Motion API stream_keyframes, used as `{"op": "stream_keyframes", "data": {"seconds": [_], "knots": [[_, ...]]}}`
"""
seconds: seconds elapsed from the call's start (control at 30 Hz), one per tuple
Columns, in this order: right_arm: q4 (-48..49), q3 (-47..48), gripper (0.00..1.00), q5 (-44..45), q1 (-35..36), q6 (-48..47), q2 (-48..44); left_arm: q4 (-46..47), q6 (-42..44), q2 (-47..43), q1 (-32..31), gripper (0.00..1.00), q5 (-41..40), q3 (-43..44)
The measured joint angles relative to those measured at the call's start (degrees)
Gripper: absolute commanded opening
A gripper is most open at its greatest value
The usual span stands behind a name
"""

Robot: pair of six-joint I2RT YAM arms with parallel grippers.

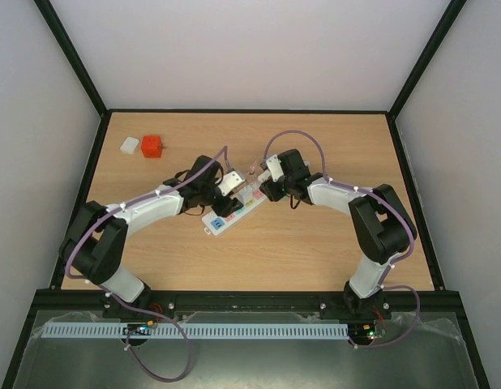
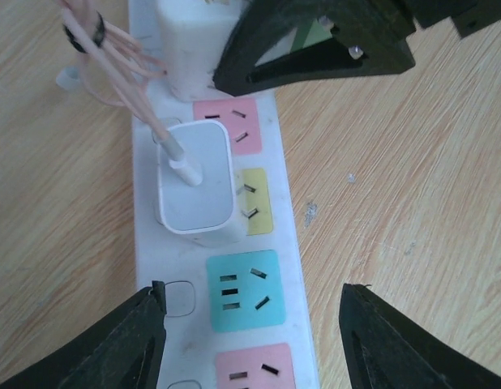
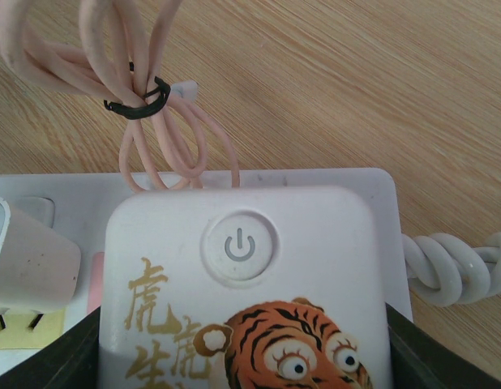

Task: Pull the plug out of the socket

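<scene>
The socket [image 2: 291, 243] is a long white power strip with pink, yellow and teal squares; it lies slanted mid-table in the top view [image 1: 226, 217]. A white plug [image 2: 195, 182] with a pink cable [image 2: 125, 77] sits in it beside the yellow square. My left gripper [image 2: 254, 296] is open, its fingers [image 2: 113, 344] on either side of the strip at the teal square, below the plug. My right gripper [image 3: 242, 356] is closed on the strip's raised end block [image 3: 242, 267], which has a power button and a tiger picture. The plug's edge shows at the left of the right wrist view [image 3: 27, 259].
A red cube [image 1: 152, 146] and a small white block [image 1: 130, 145] lie at the far left of the table. The pink cable is bundled with a black tie [image 3: 137, 101] just past the strip. The strip's twisted white cord [image 3: 457, 263] leads off its end.
</scene>
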Motion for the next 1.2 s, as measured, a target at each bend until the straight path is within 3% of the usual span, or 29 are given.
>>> {"op": "stream_keyframes", "data": {"seconds": [0.73,1.2], "knots": [[0.0,0.0,0.30,0.0,0.0,0.0,0.0,5.0,-3.6,9.0,-2.4,0.45,-3.5,2.0],[0.0,0.0,0.30,0.0,0.0,0.0,0.0,9.1,-5.0,10.2,-2.8,0.44,-4.7,2.8]]}}
